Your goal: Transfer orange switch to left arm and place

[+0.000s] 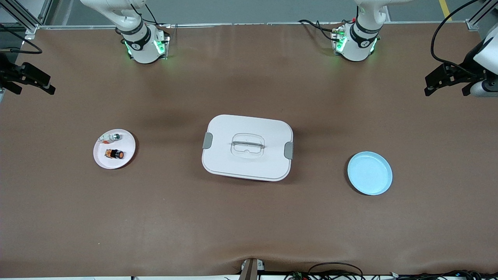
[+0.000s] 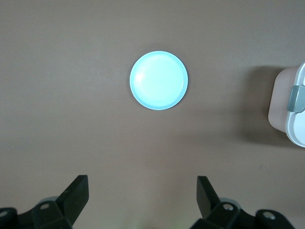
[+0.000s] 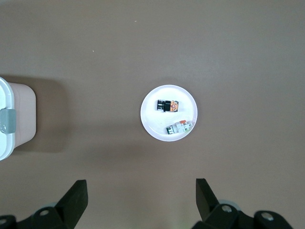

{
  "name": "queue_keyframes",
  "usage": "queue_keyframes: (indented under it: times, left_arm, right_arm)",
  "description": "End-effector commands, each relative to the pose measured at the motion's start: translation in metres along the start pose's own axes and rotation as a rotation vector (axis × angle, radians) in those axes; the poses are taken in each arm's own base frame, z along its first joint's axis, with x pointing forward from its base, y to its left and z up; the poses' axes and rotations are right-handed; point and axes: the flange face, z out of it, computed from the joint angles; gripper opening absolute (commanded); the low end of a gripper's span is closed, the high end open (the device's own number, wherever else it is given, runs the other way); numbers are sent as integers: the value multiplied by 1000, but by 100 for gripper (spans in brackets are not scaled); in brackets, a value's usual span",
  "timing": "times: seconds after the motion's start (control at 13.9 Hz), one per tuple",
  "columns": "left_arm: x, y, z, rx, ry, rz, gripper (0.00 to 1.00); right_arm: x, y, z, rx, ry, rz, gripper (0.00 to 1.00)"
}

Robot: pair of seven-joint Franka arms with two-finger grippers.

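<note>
The orange switch [image 1: 114,154] lies on its side on a small white plate [image 1: 126,157] toward the right arm's end of the table; it also shows in the right wrist view [image 3: 167,105]. The white box [image 1: 247,147] with grey latches stands in the middle of the table. My right gripper [image 3: 141,187] is open and empty, high over the bare table between its base and the white plate. My left gripper [image 2: 143,183] is open and empty, high over the table near the blue plate [image 2: 158,80]. Both arms wait.
A small whitish piece with a silver-green tip [image 1: 111,137] lies on the same white plate. An empty light blue plate [image 1: 369,173] sits toward the left arm's end. The box's ends show in both wrist views [image 2: 291,107] [image 3: 14,119].
</note>
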Motion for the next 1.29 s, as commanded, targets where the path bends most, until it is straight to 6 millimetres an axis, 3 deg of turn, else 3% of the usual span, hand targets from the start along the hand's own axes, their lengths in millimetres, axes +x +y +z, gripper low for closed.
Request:
queue_keyframes:
  times: [0.0,0.65,0.93,1.08,1.22]
  left_arm:
    - [1,0,-9,-16,12,6,100]
    - [3,-5,-8,-17,10,2,100]
    - [3,-6,-7,-17,6,-4,100]
    - [1,-5,-6,-17,-6,-1,100]
    - [1,-5,-7,-17,-6,2,100]
  right_arm:
    - [-7,6,-6,-7,5,-2,100]
    - [-3,17,-4,11,-33,31,100]
    - [16,22,32,10,-112,30,100]
    - [21,23,38,-2,-115,27,100]
    - [39,25,66,0,-162,29,100]
